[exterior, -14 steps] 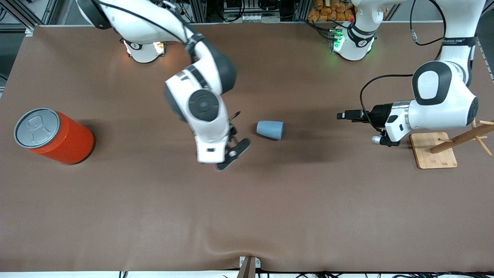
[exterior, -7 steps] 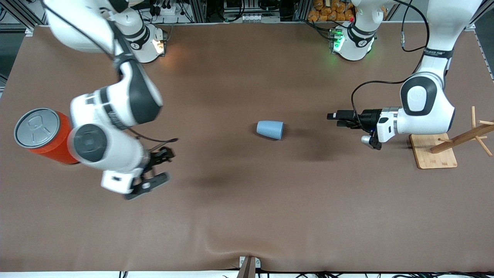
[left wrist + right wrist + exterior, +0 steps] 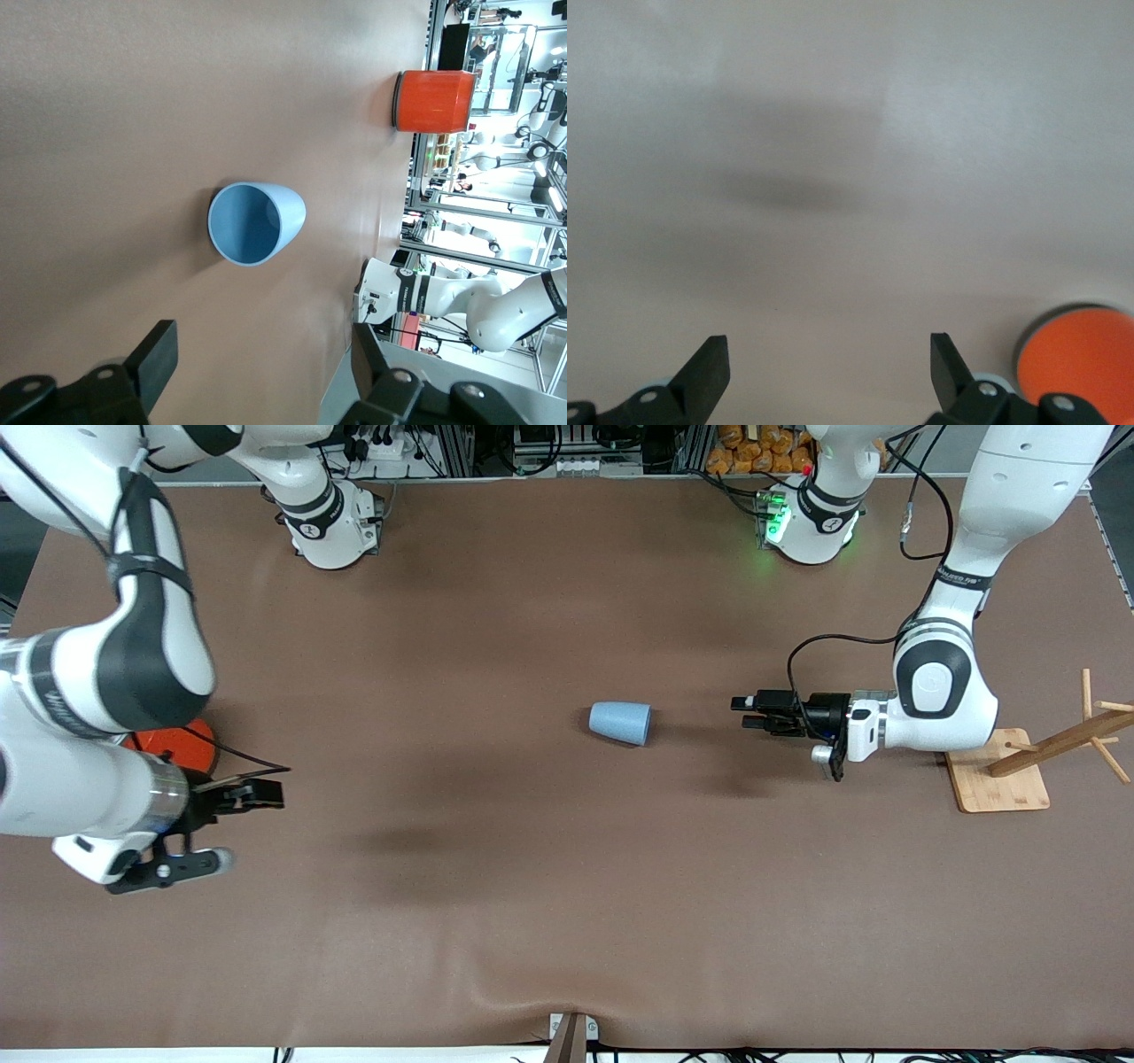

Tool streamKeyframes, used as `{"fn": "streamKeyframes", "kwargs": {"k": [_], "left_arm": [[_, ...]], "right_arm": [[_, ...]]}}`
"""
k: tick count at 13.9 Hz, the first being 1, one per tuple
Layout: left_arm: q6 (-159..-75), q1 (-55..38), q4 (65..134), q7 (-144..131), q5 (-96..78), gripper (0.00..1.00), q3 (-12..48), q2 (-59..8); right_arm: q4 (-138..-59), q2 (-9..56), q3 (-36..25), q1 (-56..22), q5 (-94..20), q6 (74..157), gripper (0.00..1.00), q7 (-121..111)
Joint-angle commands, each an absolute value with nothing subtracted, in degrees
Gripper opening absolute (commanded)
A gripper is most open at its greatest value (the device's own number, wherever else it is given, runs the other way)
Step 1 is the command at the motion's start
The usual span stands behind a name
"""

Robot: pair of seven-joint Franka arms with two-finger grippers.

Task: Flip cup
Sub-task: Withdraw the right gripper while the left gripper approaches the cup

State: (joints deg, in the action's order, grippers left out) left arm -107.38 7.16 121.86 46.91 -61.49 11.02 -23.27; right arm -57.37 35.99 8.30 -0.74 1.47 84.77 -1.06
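The light-blue cup [image 3: 620, 723] lies on its side in the middle of the brown table, its rim turned toward the left arm's end. In the left wrist view its open mouth [image 3: 257, 223] faces the camera. My left gripper [image 3: 742, 714] is open and empty, well above the table, in line with the cup and a short gap from its rim; it also shows in the left wrist view [image 3: 263, 354]. My right gripper [image 3: 266, 794] is open and empty over the table beside the orange can, well away from the cup; the right wrist view [image 3: 828, 354] shows only bare table between its fingers.
The orange can [image 3: 173, 746] stands at the right arm's end, mostly hidden by the right arm; it also shows in both wrist views [image 3: 431, 101] [image 3: 1076, 350]. A wooden rack [image 3: 1036, 751] on a square base stands at the left arm's end.
My right arm has swung from beside the cup to the right arm's end, by the orange can. My left gripper has moved closer to the cup. The cup has not moved.
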Motion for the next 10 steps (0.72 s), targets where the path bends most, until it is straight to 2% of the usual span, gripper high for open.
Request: {"fn": "streamKeyframes", "kwargs": {"k": [1, 3, 4, 8, 10], "left_arm": [[-107.67, 5.72, 121.73, 47.64, -62.67, 0.78, 11.34, -22.94], [-107.75, 5.1, 121.64, 47.99, -62.75, 0.74, 11.34, -23.55], [-107.84, 5.01, 121.55, 48.25, -63.01, 0.74, 11.34, -23.82], [-108.98, 2.91, 121.47, 51.67, -67.49, 0.73, 11.34, -26.18], [-109.51, 1.85, 121.46, 53.95, -69.77, 0.73, 11.34, -27.5]], "right_arm": [[-58.71, 31.39, 9.93, 0.52, 1.06, 80.71, 1.0, 6.91], [-60.63, 26.57, 9.84, 0.44, 0.88, 79.02, 1.0, 14.9], [-64.39, 22.28, 9.76, 0.53, 0.88, 79.19, 1.0, 16.59], [-85.47, 2.33, 5.73, 1.06, -2.36, 84.27, 1.0, 16.17], [-87.54, -0.43, 4.14, 0.88, -3.16, 84.47, 1.0, 16.0]]}}
